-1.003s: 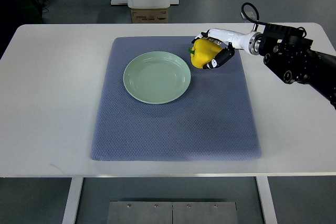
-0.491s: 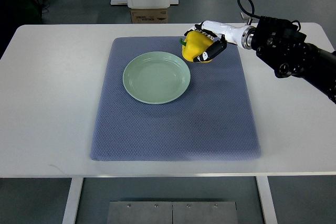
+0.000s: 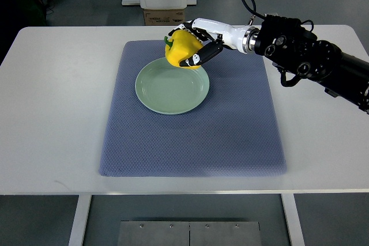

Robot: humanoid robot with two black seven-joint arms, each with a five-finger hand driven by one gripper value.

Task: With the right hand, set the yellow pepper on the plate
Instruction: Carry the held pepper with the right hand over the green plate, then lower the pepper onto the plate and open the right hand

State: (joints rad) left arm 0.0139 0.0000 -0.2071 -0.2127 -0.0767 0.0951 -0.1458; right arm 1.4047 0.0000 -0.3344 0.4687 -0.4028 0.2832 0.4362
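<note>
Right hand (image 3: 193, 47), fingers wrapped around the yellow pepper (image 3: 181, 49), carried over the far rim of the green plate (image 3: 172, 87). Pepper likely light, firm, waxy-slick; broad side grip suits it.

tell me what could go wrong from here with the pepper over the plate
The right robot hand holds the yellow pepper over only the far rim of the green plate. Released here, it might land on the edge, tip the plate, or roll onto the blue mat. Fingers wrapped beneath it could catch the rim when lowering.
</note>
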